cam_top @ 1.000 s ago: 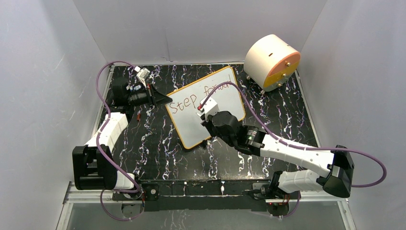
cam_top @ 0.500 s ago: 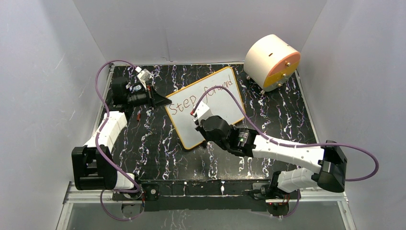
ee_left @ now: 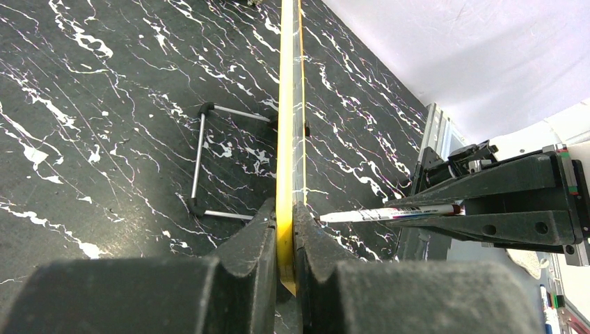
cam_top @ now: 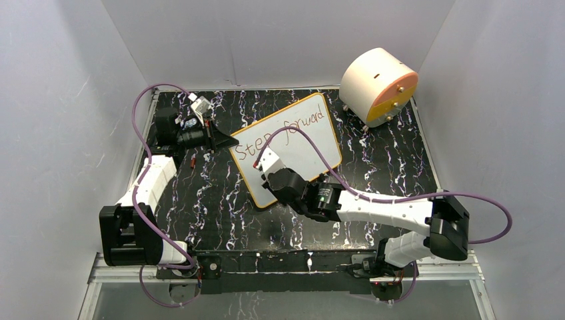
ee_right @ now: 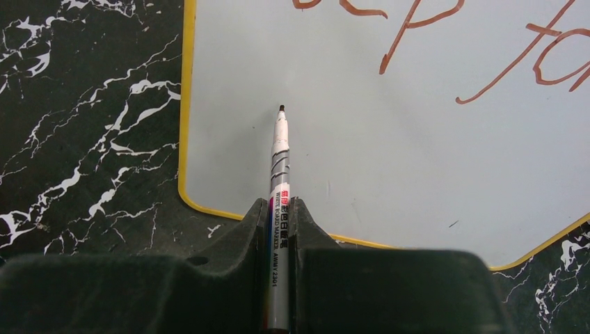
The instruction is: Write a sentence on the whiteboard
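The whiteboard [cam_top: 313, 150] stands tilted at the table's middle, orange-yellow frame around it. The sentence [cam_top: 303, 125] on it reads "Step forward" in one reddish-brown line. My left gripper [cam_top: 225, 141] is shut on the board's left edge; the left wrist view shows the frame [ee_left: 286, 104] edge-on, pinched at my gripper [ee_left: 285, 229]. My right gripper [cam_top: 272, 177] is shut on a white marker [ee_right: 279, 181]. Its tip points at blank board [ee_right: 417, 153] below "Step", near the lower-left corner. I cannot tell whether the tip touches. The marker also shows in the left wrist view [ee_left: 389, 212].
A round peach-and-orange drum [cam_top: 378, 85] stands at the back right. A thin metal wire stand [ee_left: 198, 160] lies behind the board. A small red item [cam_top: 193, 161] lies near the left gripper. Purple cables loop over both arms. White walls close in three sides.
My right gripper has carried the marker left and nearer, from near the middle of the board to the blank area under "Step". The left gripper and the board have stayed put.
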Tool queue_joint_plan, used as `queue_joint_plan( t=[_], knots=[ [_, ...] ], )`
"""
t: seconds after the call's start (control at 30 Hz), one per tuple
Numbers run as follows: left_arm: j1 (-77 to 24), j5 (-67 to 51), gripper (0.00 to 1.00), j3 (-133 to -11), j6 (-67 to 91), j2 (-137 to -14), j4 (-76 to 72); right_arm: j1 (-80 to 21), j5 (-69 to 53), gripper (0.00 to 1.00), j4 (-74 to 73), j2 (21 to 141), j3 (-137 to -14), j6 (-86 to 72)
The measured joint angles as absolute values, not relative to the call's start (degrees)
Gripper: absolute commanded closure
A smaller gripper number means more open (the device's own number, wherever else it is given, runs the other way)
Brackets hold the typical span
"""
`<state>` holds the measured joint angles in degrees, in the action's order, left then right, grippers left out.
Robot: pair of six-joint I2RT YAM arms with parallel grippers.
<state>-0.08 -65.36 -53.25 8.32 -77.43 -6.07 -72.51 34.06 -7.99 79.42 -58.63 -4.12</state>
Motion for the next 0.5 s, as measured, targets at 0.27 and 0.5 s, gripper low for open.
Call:
queue_joint_plan(
  t=[0.27, 0.5],
  knots=[
    [-0.08, -65.36, 1.00, -53.28, 8.34, -77.43, -5.98, -72.53, 34.83, 1.00, -6.85, 81.28, -59.27, -3.95],
    [-0.08, -65.39, 1.00, -53.30, 8.34, -77.43, -5.98, -72.58, 35.88, 1.00, -5.48, 82.04, -59.57, -3.05]
  ],
)
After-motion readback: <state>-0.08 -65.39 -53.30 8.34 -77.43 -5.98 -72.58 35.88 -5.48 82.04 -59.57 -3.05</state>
